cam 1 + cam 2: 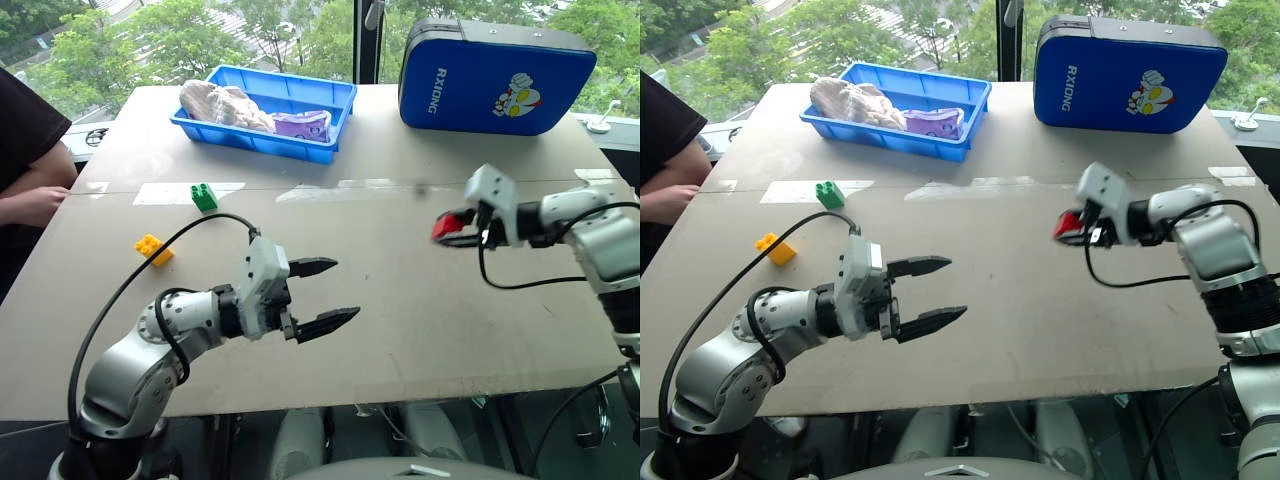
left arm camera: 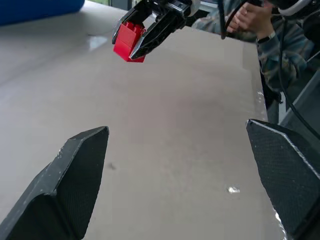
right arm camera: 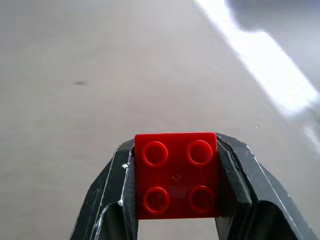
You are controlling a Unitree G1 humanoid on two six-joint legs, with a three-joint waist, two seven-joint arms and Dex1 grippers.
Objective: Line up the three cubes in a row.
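Red cube (image 3: 176, 175) sits clamped between the right gripper's (image 1: 452, 226) fingers, lifted above the grey worktop (image 1: 420, 300) at centre right of the frame; green cube (image 1: 204, 196) lies on the worktop at left, yellow cube (image 1: 153, 248) just below it; left gripper (image 1: 325, 294) hovers low centre, fingers spread, holding nothing.

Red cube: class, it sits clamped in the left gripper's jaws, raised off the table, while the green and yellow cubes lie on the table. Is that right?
Not quite. The red cube is clamped in the right gripper, as the right wrist view shows. The left gripper is open and holds nothing. The green cube and yellow cube do lie on the table.
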